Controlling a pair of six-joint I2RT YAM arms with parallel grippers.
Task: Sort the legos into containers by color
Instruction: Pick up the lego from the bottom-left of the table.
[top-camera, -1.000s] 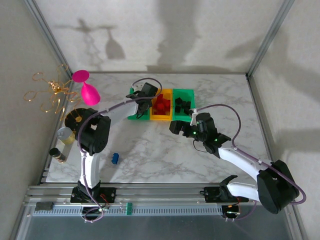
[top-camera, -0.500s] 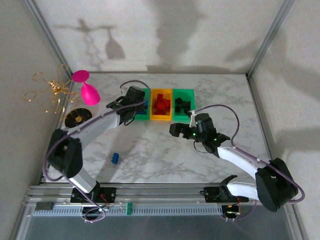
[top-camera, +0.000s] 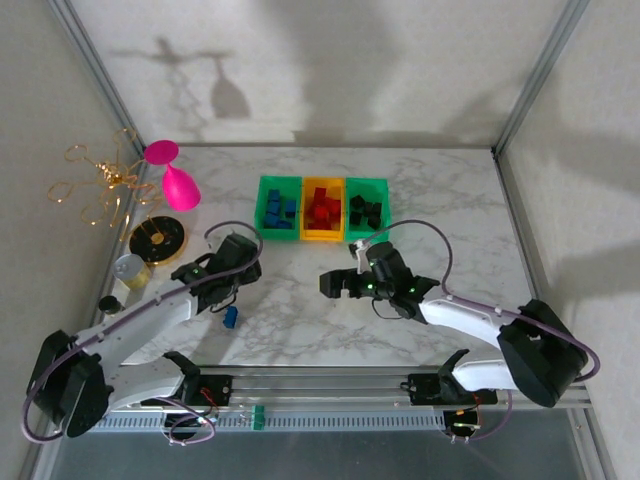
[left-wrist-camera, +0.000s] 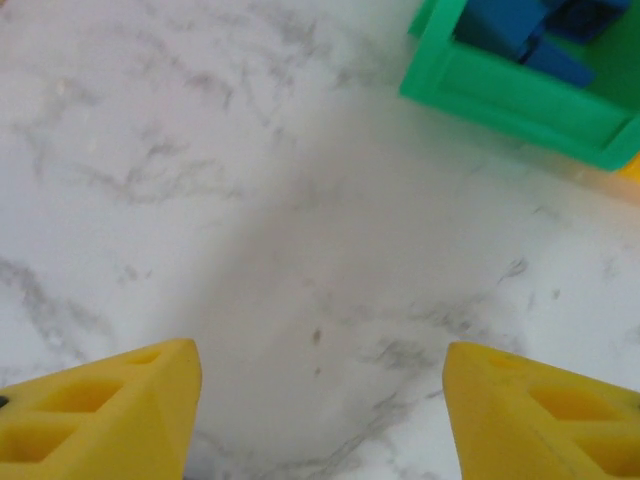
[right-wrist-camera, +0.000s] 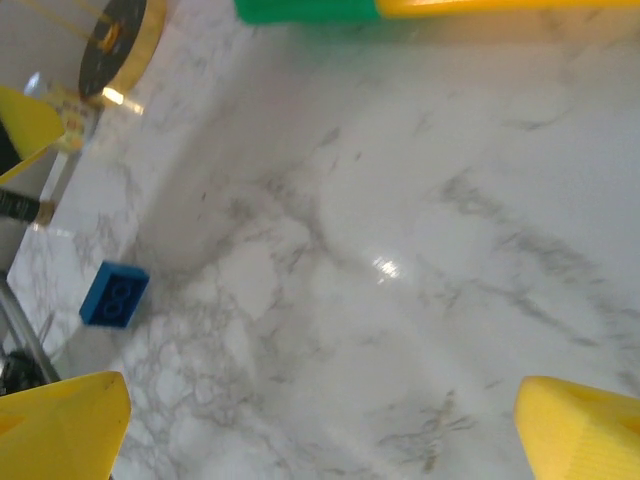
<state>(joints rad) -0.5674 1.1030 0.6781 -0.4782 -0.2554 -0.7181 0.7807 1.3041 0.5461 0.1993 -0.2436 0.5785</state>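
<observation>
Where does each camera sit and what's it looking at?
Top external: high behind the bases, looking down on the table, left arm, right arm, three bins.
Left wrist: on the left arm, facing down at marble and a green bin; yellow left fingers below.
Right wrist: on the right arm, facing marble, a loose blue lego, the gold dish; yellow right fingers below.
Shared: top and right wrist both show that lego and dish.

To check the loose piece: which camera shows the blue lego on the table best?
Right wrist view: the blue lego is large, its studs visible. Top external shows it as a tiny speck on the table.
</observation>
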